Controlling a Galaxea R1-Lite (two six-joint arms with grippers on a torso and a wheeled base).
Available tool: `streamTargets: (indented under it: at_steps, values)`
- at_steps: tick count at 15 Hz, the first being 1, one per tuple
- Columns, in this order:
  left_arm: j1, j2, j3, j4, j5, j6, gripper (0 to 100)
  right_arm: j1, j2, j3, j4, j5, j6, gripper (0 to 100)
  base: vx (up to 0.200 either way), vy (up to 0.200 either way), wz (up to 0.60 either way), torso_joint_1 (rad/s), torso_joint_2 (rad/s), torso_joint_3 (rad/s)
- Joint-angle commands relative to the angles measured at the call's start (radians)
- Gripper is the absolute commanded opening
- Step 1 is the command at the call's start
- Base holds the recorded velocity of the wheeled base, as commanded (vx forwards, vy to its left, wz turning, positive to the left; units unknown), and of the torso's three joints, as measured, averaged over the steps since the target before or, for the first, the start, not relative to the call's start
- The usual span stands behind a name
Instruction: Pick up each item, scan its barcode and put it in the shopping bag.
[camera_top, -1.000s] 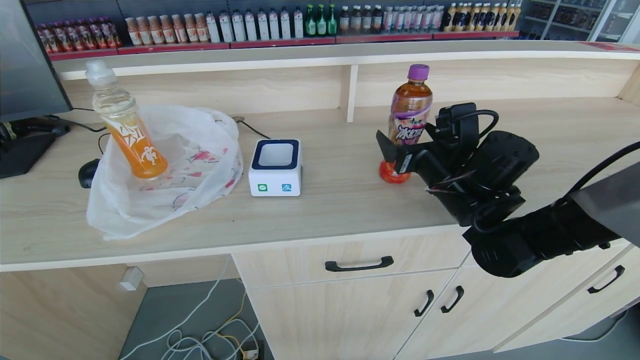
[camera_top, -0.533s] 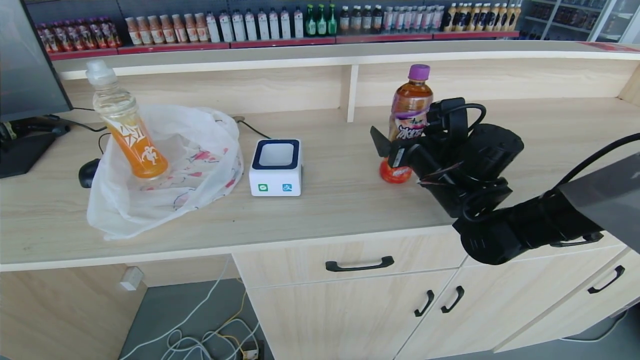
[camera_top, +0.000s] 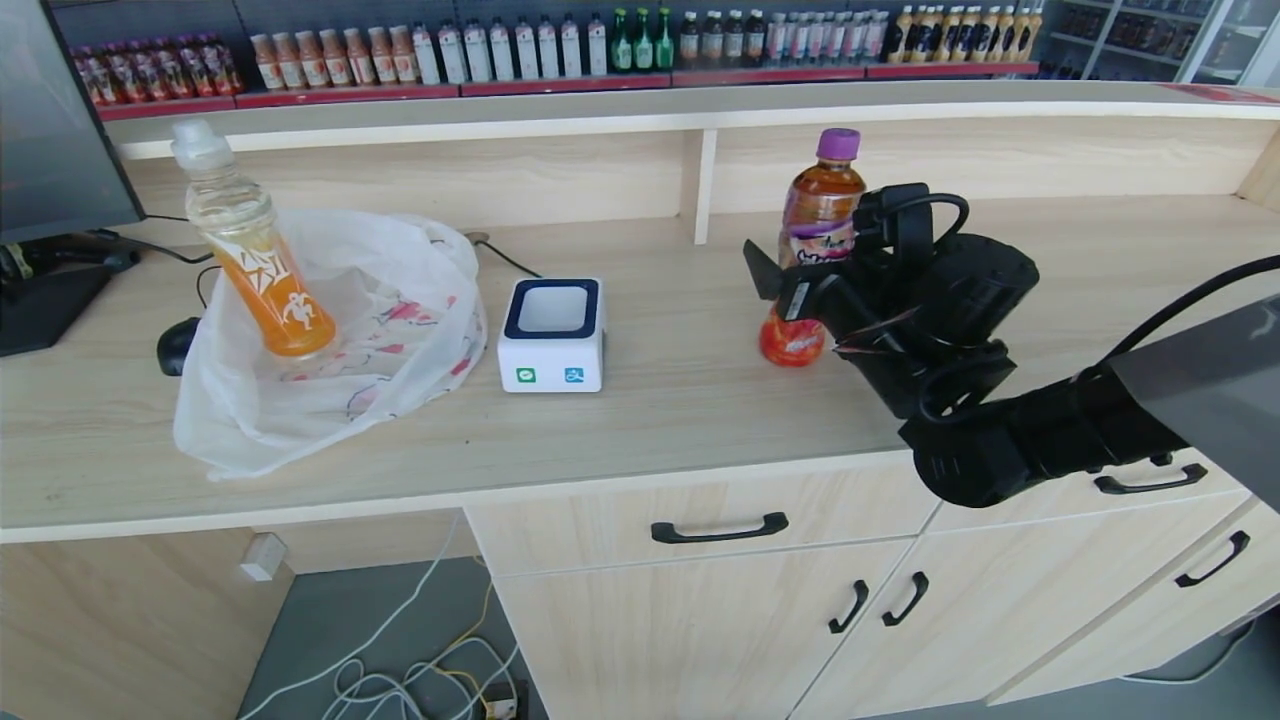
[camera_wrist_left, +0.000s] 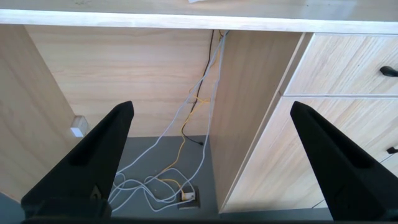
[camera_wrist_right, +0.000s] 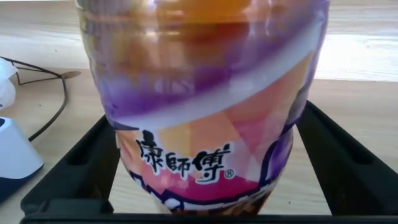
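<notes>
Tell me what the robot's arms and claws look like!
The right arm is black and chunky, with round joints. A black cable loops over its wrist, thin red wires peek out, and a white label sits near the right gripper. The left gripper has two flat, black, pointed fingers.

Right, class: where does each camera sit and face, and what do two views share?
Head view: on the head, facing forward-down at counter, shopping bag, scanner; right arm shows.
Left wrist view: below counter level, facing floor cables; open jaws show.
Right wrist view: at counter level, facing tea bottle between its jaws.
Shared: tea bottle, head and right wrist views.
</notes>
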Motion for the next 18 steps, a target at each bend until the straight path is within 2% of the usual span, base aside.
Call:
streamTargets:
  at_steps: [1, 2, 3, 18]
  values:
    - [0.000, 0.001, 0.000, 0.000, 0.000, -0.001, 100, 0.000, 0.001, 0.000, -0.001, 0.000, 0.001, 100, 0.000, 0.000, 0.00, 0.000, 0.00, 0.000]
    - [0.000, 0.001, 0.000, 0.000, 0.000, -0.001, 100, 0.000, 0.001, 0.002, -0.001, 0.000, 0.000, 100, 0.000, 0.000, 0.00, 0.000, 0.00, 0.000]
    - [0.000, 0.001, 0.000, 0.002, 0.000, -0.001, 100, -0.005, 0.001, -0.001, -0.003, 0.000, 0.000, 0, 0.000, 0.000, 0.00, 0.000, 0.00, 0.000]
    - [0.000, 0.001, 0.000, 0.002, 0.000, -0.001, 100, -0.019, -0.083, 0.011, -0.007, 0.020, 0.006, 0, 0.000, 0.000, 0.00, 0.000, 0.00, 0.000]
